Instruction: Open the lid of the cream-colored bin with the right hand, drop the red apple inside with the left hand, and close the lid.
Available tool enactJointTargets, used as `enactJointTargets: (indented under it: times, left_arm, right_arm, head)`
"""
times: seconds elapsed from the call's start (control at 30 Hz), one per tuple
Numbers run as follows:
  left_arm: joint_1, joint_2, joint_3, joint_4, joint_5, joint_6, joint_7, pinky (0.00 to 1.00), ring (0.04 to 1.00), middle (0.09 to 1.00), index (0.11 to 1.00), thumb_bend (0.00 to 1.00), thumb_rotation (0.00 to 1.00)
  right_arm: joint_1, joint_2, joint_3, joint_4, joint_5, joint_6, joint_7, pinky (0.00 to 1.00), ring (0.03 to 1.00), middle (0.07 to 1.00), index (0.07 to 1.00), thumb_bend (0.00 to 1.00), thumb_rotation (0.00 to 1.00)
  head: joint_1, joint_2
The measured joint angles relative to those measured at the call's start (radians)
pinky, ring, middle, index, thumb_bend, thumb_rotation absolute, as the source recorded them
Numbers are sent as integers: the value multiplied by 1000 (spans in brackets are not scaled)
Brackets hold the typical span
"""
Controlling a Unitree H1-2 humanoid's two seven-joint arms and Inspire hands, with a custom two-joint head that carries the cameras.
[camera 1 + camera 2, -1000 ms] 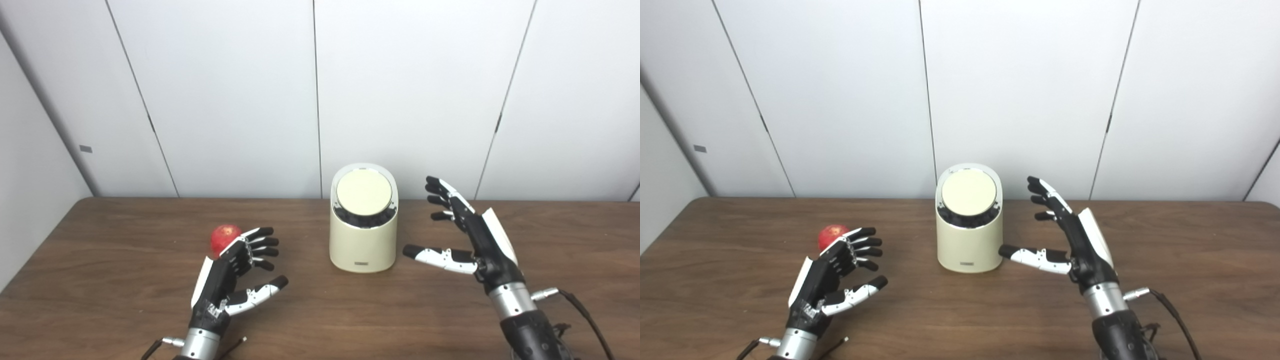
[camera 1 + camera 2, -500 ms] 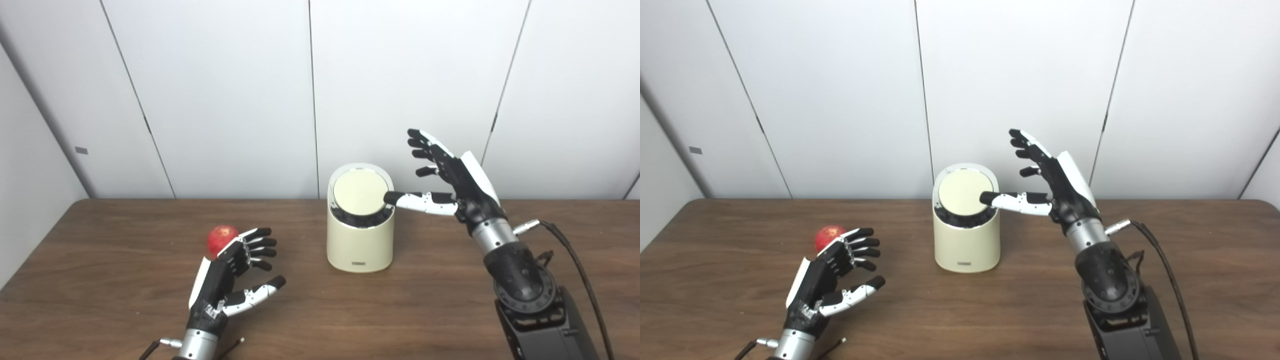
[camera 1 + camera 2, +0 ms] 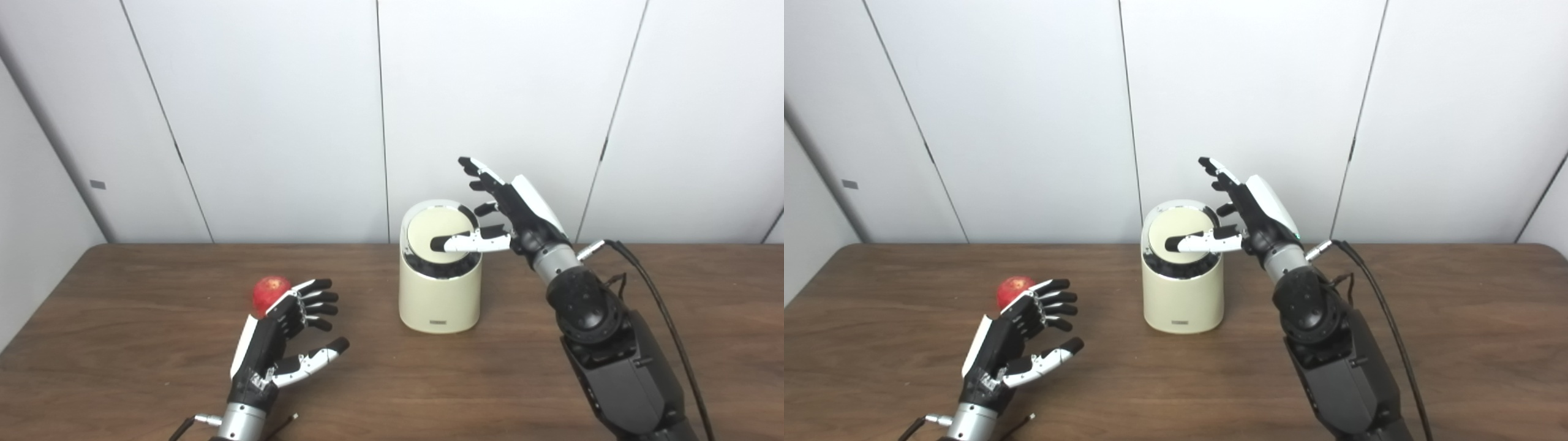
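Lid (image 3: 436, 228) shut, right robot hand (image 3: 508, 211) spread above, apple (image 3: 270, 291) half hidden behind spread, empty left robot hand (image 3: 278, 343)

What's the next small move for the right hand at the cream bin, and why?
Probably press the thumb down on the round lid of the cream-colored bin: the open right hand has its thumb over the lid, which is shut, while the red apple waits beside the open left hand.
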Motion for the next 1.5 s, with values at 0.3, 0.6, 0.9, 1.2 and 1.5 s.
enactJointTargets:
  times: [0.3,0.6,0.9,1.2,1.5]
  left_arm:
    - [0,-1,-1,-2,-1,0,0,573,680,719,790,633,0]
    - [0,-1,-1,-3,-2,0,-2,573,684,723,789,635,0]
    - [2,-3,-1,-11,1,2,3,558,681,725,786,625,0]
    - [4,-3,-4,-14,-2,4,-3,559,687,732,794,626,0]
    - [5,-3,-4,-17,2,10,-2,550,681,725,788,629,0]
  right_arm:
    - [-23,2,26,59,-50,3,-11,767,889,916,923,854,330]
    - [-35,-8,26,109,-61,-1,-13,731,883,921,925,831,300]
    - [-56,-28,38,131,-88,-2,-14,693,856,903,915,846,227]
    - [-72,-50,86,131,-132,-45,-28,643,816,873,898,837,129]
    - [-86,-90,172,106,-254,-105,-50,593,774,873,902,869,156]
  head:
    - [5,5]
    - [5,8]
    - [6,9]
    - [8,18]
    - [14,26]
